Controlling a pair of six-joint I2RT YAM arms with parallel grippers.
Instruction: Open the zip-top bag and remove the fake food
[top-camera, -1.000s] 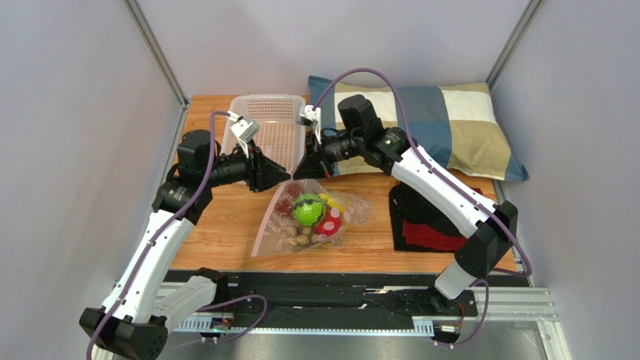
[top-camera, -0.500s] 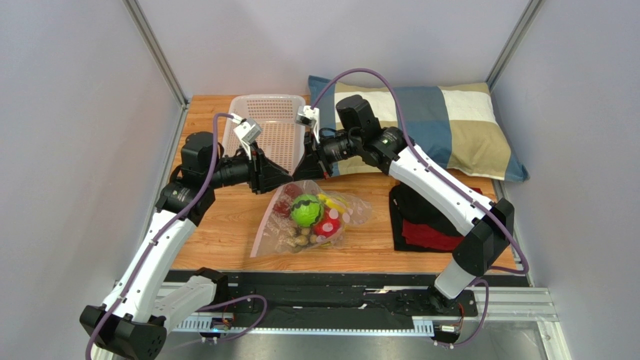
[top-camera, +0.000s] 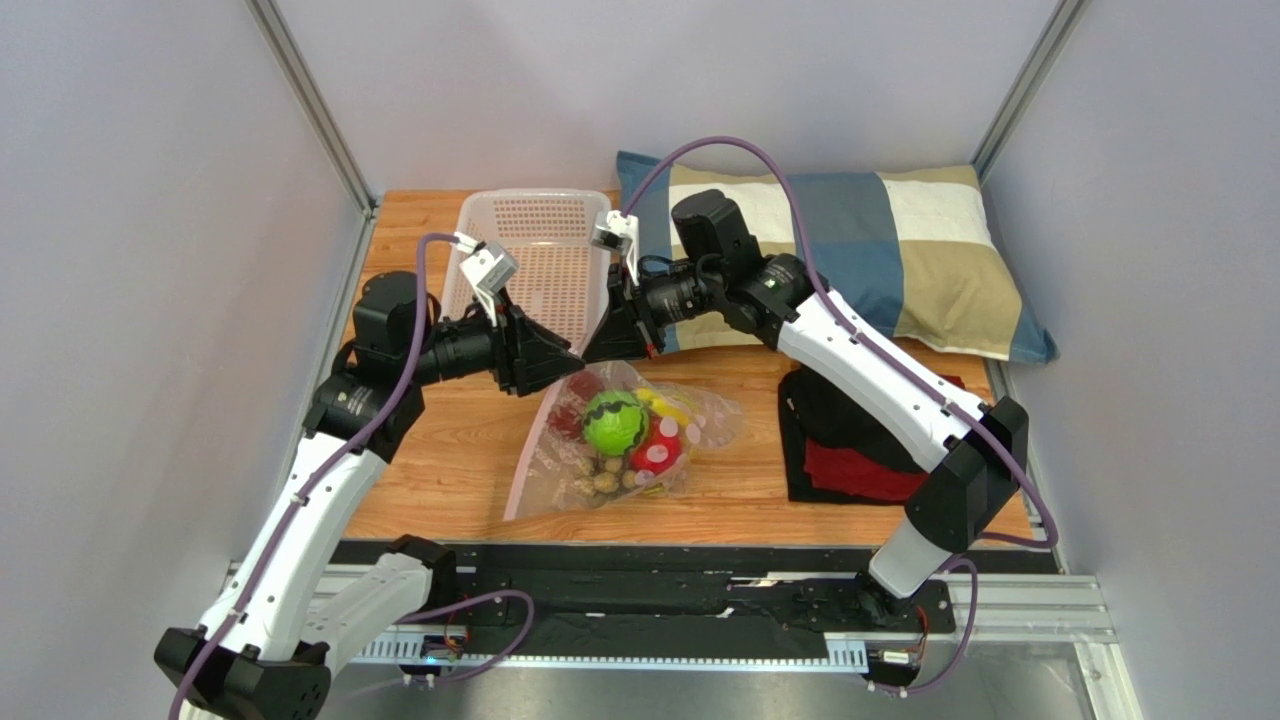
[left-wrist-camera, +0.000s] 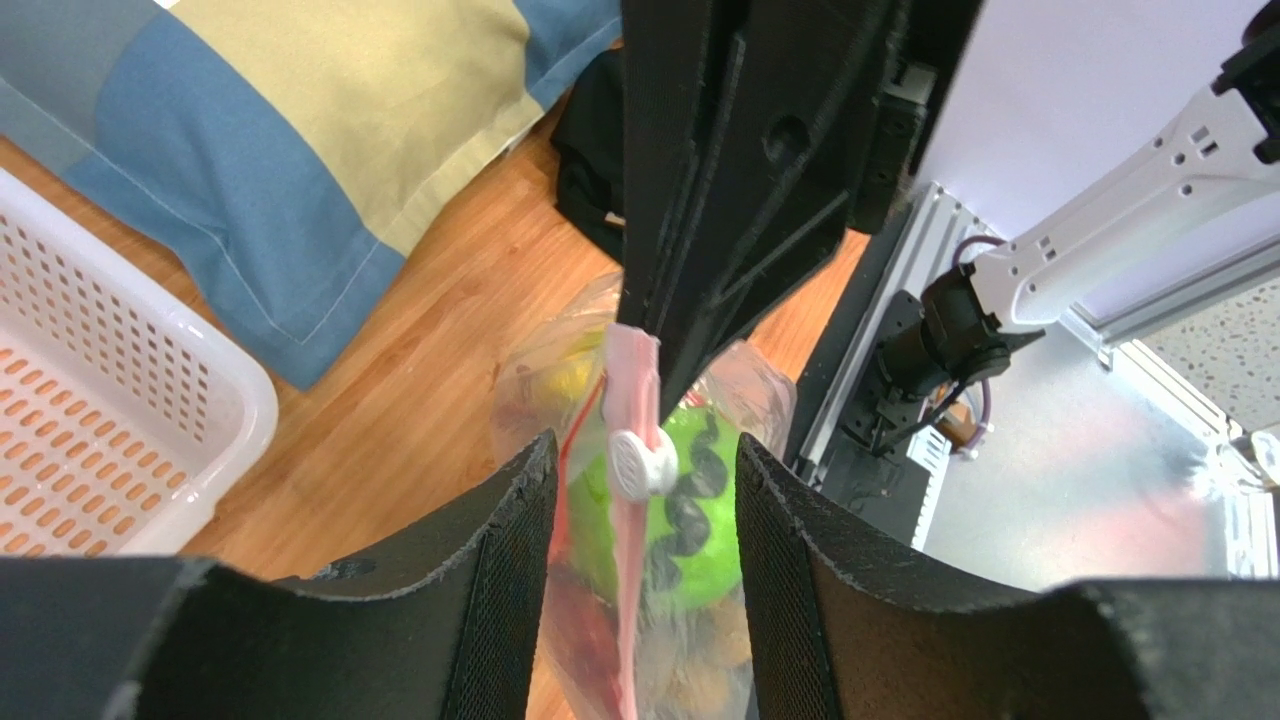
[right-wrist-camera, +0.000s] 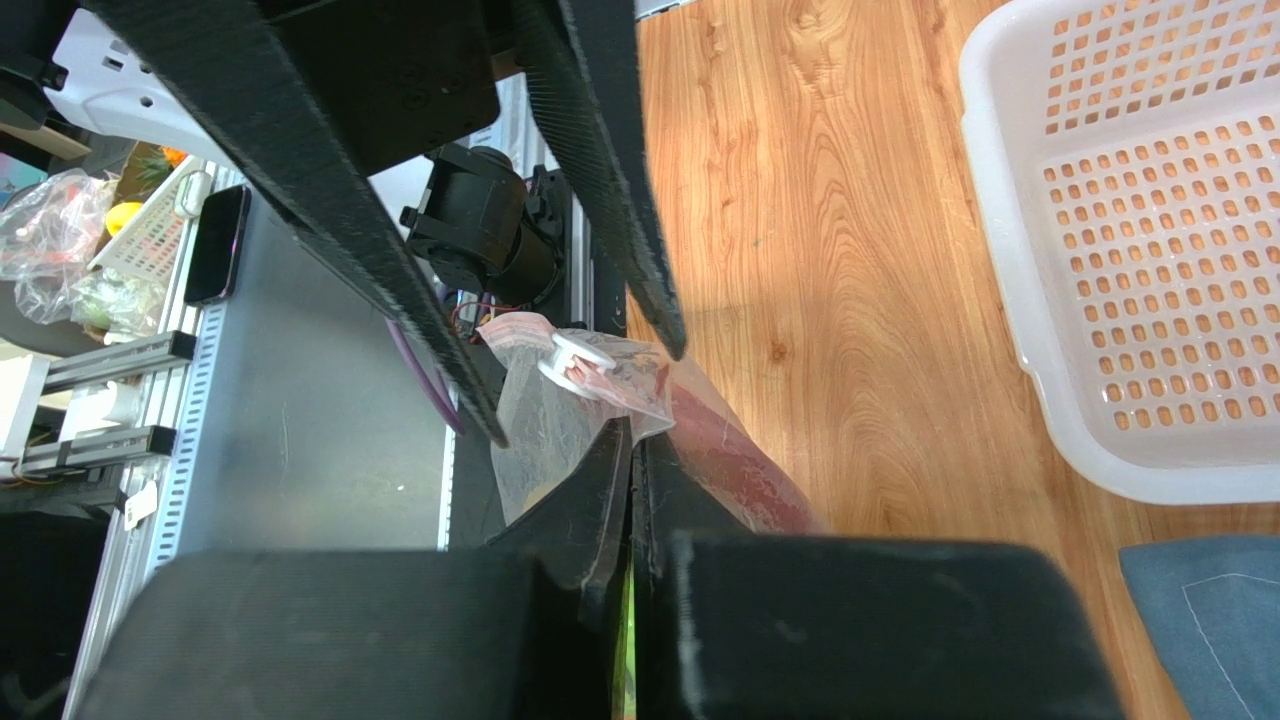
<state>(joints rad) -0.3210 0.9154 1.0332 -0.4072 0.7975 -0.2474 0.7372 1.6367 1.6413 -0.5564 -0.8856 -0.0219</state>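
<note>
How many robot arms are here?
2. Left arm, at the left, left gripper open around the zip-top bag's strip; right arm, at the right, right gripper shut on the bag.

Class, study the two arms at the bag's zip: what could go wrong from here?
1. The left jaws stand open either side of the small white slider; closing off-centre could miss it or grab the pinkish zip strip instead.
2. The right jaws pinch only a thin edge of the clear dotted plastic zip-top bag; a pull might slip it free.
3. Both jaws sit very close, so they may collide.
</note>
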